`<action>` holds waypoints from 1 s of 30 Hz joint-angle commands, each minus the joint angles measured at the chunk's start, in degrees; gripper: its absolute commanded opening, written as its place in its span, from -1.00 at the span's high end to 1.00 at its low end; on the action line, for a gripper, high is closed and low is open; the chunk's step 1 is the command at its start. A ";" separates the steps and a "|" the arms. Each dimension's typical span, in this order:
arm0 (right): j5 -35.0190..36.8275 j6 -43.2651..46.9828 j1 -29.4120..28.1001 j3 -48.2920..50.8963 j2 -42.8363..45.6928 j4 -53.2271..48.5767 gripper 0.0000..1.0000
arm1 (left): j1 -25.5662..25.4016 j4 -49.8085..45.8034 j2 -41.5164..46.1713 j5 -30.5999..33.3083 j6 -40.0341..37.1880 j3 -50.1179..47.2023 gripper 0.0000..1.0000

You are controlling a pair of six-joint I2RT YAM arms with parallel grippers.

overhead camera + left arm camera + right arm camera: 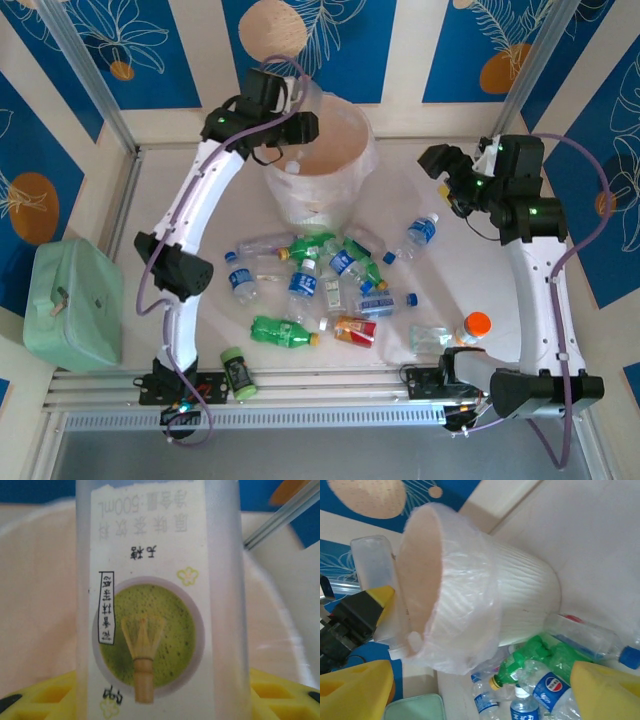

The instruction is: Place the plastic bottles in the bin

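Your left pincer (160, 702) is grasping a frosted bottle (160, 570) over the bin's (300, 205) 10 o'clock rim. Your right pincer (480, 692) is hanging released, empty. Other bottles (320, 285) are lying on the surface (420, 195) at the bin's 6 o'clock.

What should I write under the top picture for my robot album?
Left gripper holds a cloudy bottle at the bin's rim; open right gripper hovers near the bottle pile.
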State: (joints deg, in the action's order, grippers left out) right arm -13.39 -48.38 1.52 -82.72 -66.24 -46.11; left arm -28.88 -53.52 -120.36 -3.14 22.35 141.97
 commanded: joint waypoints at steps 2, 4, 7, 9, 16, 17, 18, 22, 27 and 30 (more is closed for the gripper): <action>-2.84 1.72 0.93 2.62 -1.14 -0.64 -0.82 | -1.50 -3.18 -0.86 4.92 -2.91 3.64 0.23; -3.92 2.07 1.49 3.13 -1.59 -1.32 -0.81 | -1.94 -3.09 -1.49 5.97 -3.18 3.66 0.22; -4.89 2.71 2.23 3.15 -1.66 -3.06 -0.81 | -2.73 -2.82 -2.11 6.84 -3.69 3.71 0.09; -4.81 3.43 2.69 2.55 -1.46 -4.39 -0.81 | -3.34 -2.90 -2.21 7.71 -4.53 3.66 -0.15; -1.95 4.41 3.06 0.38 -0.65 -8.96 -0.80 | -4.29 -2.43 -1.44 9.15 -5.34 3.67 -0.53; -1.08 4.71 3.05 0.00 -0.61 -9.70 -0.80 | -4.49 -2.22 -0.95 9.59 -5.51 3.67 -0.57; -0.32 4.90 3.04 -0.42 -0.64 -10.29 -0.80 | -4.59 -2.12 -0.40 10.10 -5.69 3.65 -0.59; 4.73 6.90 2.09 -3.93 -4.03 -15.07 -0.80 | -5.09 -1.73 3.44 11.51 -5.90 3.31 -0.62; 11.91 8.21 -0.41 -5.69 -11.73 -20.07 -0.75 | -6.14 3.01 14.35 11.05 -5.18 -5.02 -0.63; 15.58 6.98 -2.18 -3.35 -15.11 -19.58 -0.75 | -6.18 8.97 23.96 7.02 -3.15 -17.46 -0.68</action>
State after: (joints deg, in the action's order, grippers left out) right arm -3.11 -41.76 0.64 -87.83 -78.78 -61.93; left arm -34.68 -50.46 -105.67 6.59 17.78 130.72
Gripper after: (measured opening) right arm 0.873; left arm 0.836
